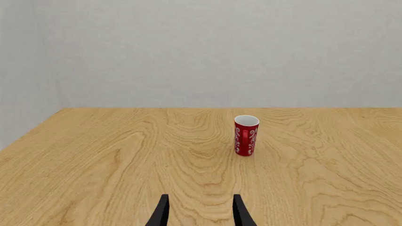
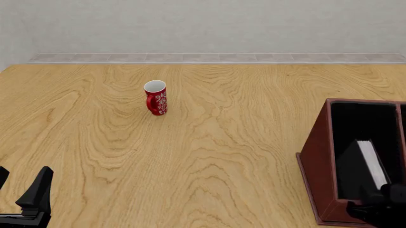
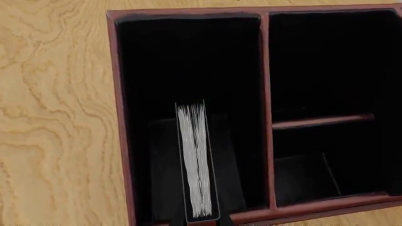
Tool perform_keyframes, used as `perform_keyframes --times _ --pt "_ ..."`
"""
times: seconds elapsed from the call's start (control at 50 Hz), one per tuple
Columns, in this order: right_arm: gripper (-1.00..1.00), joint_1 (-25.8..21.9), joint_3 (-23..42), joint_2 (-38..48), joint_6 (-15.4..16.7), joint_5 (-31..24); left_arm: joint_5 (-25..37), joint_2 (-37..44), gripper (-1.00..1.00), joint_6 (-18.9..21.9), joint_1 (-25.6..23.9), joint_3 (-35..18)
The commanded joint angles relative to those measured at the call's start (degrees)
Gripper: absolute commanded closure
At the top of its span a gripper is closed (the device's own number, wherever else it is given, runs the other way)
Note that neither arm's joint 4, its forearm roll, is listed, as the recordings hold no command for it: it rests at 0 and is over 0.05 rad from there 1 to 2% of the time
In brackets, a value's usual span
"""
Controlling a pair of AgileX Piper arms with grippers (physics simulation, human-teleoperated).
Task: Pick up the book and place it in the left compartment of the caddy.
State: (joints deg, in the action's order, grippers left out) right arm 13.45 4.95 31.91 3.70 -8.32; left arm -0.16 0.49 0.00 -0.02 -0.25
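The black book [image 3: 196, 160] stands on edge inside the left compartment [image 3: 157, 84] of the reddish-brown caddy [image 2: 313, 161], white page edges up. In the front view its page edges [image 2: 373, 164] lean within that black section. My right gripper [image 2: 381, 206] hovers over the caddy's near end. In the right wrist view its dark fingers are barely visible against the black interior, and they hug the near end of the book. My left gripper [image 1: 201, 209] is open over bare table at the near left [image 2: 22, 190], holding nothing.
A red-and-white patterned mug [image 2: 156, 97] stands upright on the wooden table [image 2: 209, 156], far from the caddy; it also shows ahead of the left gripper as the mug [image 1: 245, 135]. The caddy's right side is split by a thin divider [image 3: 321, 121]. A grey wall bounds the far side.
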Motion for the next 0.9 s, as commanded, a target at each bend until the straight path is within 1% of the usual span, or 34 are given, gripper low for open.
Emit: perform_keyframes --times 0.02,0.16,0.4,0.52,0.54,0.7,0.9 --pt "1.0 0.2 -0.6 1.2 -1.3 2.3 0.0 0.0 -1.0 0.1 0.0 0.0" --pt "1.0 0.1 -1.3 1.0 -1.4 2.4 0.0 0.0 -1.0 0.0 0.0 0.0" --pt "1.0 0.6 -2.5 2.9 -1.3 4.8 0.0 0.0 -1.0 0.0 0.0 0.0" --pt "1.0 0.7 -1.9 2.9 -1.5 4.2 0.0 0.0 -1.0 0.0 0.0 0.0" --pt "-1.0 0.6 -1.5 2.8 -1.3 4.0 0.0 0.0 -1.0 0.0 0.0 0.0" --pt "-1.0 0.2 -0.6 2.7 -1.4 3.4 0.0 0.0 -1.0 0.0 0.0 0.0" --pt "-1.0 0.1 0.4 0.1 -1.4 0.4 0.0 0.0 -1.0 0.0 0.0 0.0"
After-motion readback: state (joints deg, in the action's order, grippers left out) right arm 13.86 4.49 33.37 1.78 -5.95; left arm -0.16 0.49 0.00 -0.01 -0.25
